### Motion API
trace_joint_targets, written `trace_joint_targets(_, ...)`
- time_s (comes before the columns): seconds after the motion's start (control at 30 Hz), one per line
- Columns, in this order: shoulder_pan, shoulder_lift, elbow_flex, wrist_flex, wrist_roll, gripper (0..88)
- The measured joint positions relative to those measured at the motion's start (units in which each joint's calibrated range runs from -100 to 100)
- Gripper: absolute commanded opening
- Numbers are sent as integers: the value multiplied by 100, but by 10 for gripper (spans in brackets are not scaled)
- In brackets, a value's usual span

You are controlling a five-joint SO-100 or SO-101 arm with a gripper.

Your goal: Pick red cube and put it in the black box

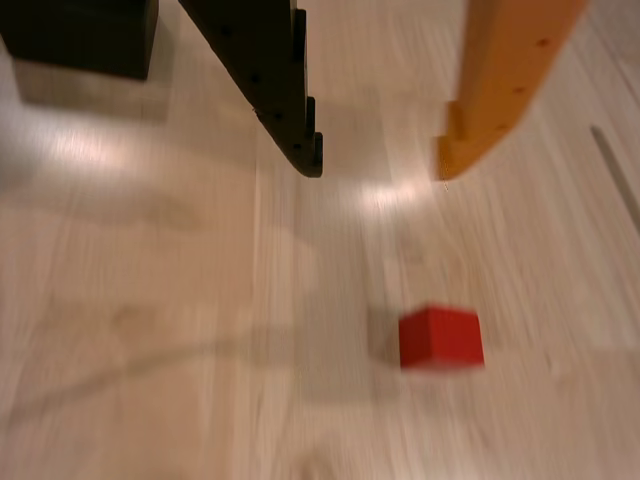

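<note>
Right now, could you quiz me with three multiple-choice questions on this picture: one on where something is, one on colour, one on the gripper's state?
1. Where does the cube lie?
A. on the bare table
B. between the fingers
C. in the box

2. What colours are the two fingers?
A. both black
B. black and orange
C. both orange

3. How is the gripper?
A. shut on the cube
B. open, empty
C. shut, empty

Answers: 1 A, it rests on the table below the fingertips. 2 B, one of each. 3 B, a wide gap between the fingers.
</note>
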Motion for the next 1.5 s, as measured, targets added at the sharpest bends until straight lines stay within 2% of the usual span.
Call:
trace_joint_targets(0.23,358,903,-804,0,450,273)
trace_joint_targets(0.6,427,2022,-1770,0,640,412)
trace_joint_targets(1.5,381,3912,-2835,-297,651,407)
